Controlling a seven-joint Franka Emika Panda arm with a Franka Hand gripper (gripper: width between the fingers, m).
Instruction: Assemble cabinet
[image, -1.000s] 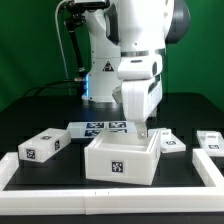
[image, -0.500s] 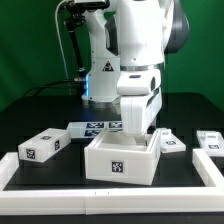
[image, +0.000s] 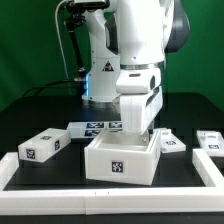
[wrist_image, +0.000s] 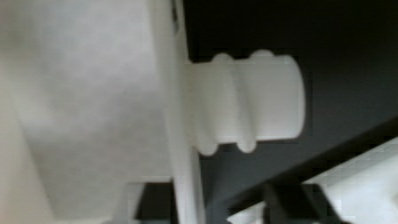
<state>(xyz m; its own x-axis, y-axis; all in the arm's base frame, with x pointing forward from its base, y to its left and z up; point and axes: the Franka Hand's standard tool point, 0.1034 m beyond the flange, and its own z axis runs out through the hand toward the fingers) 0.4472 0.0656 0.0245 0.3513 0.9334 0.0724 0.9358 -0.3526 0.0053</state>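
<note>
My claw (image: 139, 131) hangs at the cabinet's (image: 121, 160) far rim, likely to grip or brace that wall; its fingers are at least partly open, though I cannot tell whether they are closing. The cabinet sits front-centre on the counter (image: 40, 108), a white open-topped box with one tag facing out. The wrist view shows a ribbed peg (wrist_image: 249, 103) jutting from a white wall.

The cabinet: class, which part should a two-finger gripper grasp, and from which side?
Pinch one thin side wall of the cabinet at its top rim, coming down from above: it sits upright with its top open, and the whole body looks too wide to span.
</note>
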